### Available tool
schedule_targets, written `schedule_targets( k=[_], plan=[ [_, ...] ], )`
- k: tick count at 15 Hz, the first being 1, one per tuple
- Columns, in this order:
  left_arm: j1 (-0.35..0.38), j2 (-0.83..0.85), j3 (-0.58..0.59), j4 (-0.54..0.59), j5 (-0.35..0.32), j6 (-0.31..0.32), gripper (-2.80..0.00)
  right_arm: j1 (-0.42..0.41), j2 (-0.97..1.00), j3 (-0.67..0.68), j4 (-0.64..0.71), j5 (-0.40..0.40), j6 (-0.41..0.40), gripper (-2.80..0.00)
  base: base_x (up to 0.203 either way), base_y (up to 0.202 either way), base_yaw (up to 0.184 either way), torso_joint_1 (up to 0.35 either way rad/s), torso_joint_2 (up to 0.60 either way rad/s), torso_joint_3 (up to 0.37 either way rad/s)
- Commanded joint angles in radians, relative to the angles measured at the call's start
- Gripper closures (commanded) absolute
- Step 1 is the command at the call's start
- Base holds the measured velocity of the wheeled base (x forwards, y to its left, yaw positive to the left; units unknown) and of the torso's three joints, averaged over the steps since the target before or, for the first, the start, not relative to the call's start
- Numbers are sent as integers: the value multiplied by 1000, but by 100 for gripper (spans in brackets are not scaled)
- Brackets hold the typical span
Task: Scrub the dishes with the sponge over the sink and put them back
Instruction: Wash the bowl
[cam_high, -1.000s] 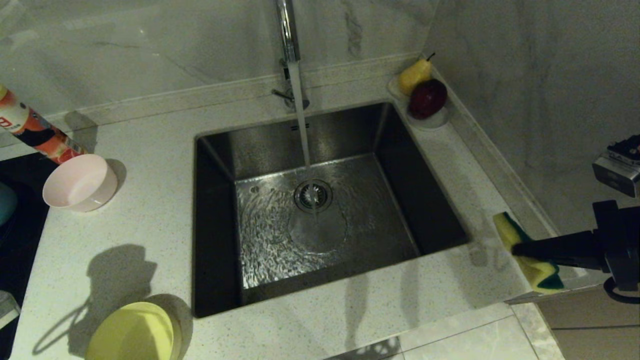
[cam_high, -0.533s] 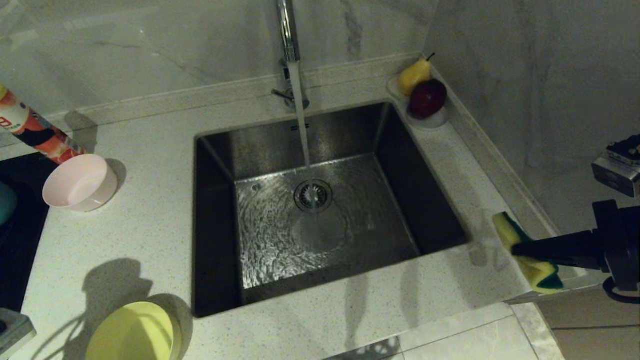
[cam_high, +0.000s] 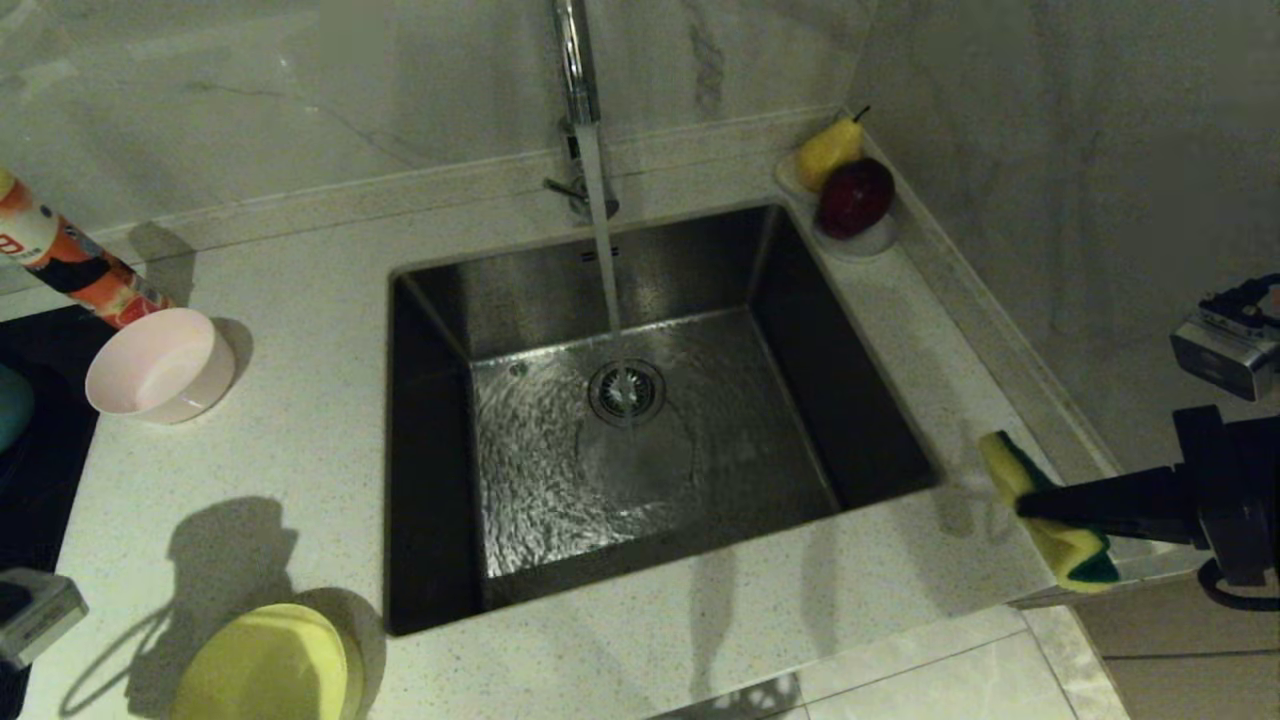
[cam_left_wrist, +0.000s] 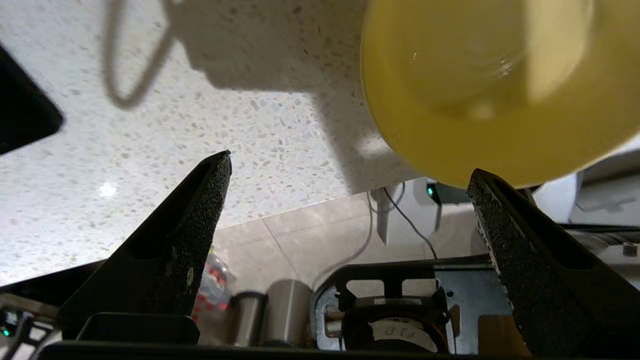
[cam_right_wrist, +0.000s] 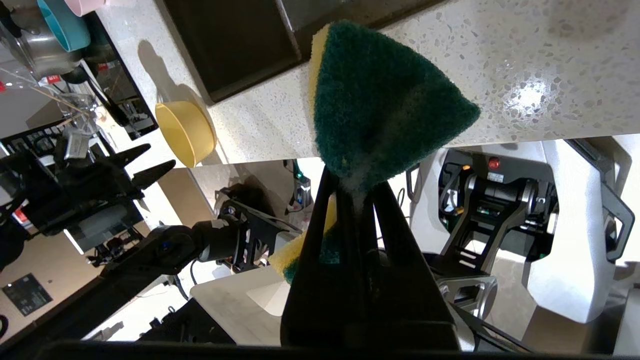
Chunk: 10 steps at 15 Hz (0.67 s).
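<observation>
Water runs from the tap into the steel sink (cam_high: 760, 440). To its left on the counter stand a pale pink bowl (cam_high: 160, 365) and, at the near edge, a yellow bowl (cam_high: 262, 665). A blue bowl (cam_high: 12, 405) peeks in at the far left. My left gripper (cam_left_wrist: 350, 164) is open and empty, low at the counter's near edge, with the yellow bowl (cam_left_wrist: 500, 85) just past one fingertip. My right gripper (cam_right_wrist: 356, 182) is shut on the green-and-yellow sponge (cam_right_wrist: 385, 100), holding the sponge (cam_high: 1045, 510) above the counter right of the sink.
A white dish with a pear and a red apple (cam_high: 850, 190) sits at the sink's far right corner. An orange bottle (cam_high: 70, 265) leans behind the pink bowl. A black hob (cam_high: 40, 470) borders the counter on the left, and a wall runs along the right.
My left arm has come into the head view at the lower left, near the yellow bowl. The right gripper and sponge have barely shifted.
</observation>
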<state>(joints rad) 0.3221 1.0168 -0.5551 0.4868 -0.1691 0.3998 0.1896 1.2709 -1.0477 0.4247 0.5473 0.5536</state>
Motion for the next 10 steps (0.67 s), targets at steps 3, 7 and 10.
schedule_targets(
  k=[3,7,10],
  plan=[
    [-1,84,0,-29,-6,2,-280,1,6,-3,2,2,2,0,0,0,0,0,0,0],
    [-2,104,1,-74,-7,-3,-280,1,15,-6,2,2,2,0,0,0,0,0,0,0],
    [-3,119,14,-76,-9,4,-280,1,22,0,2,2,3,0,0,0,0,0,0,0]
  ],
)
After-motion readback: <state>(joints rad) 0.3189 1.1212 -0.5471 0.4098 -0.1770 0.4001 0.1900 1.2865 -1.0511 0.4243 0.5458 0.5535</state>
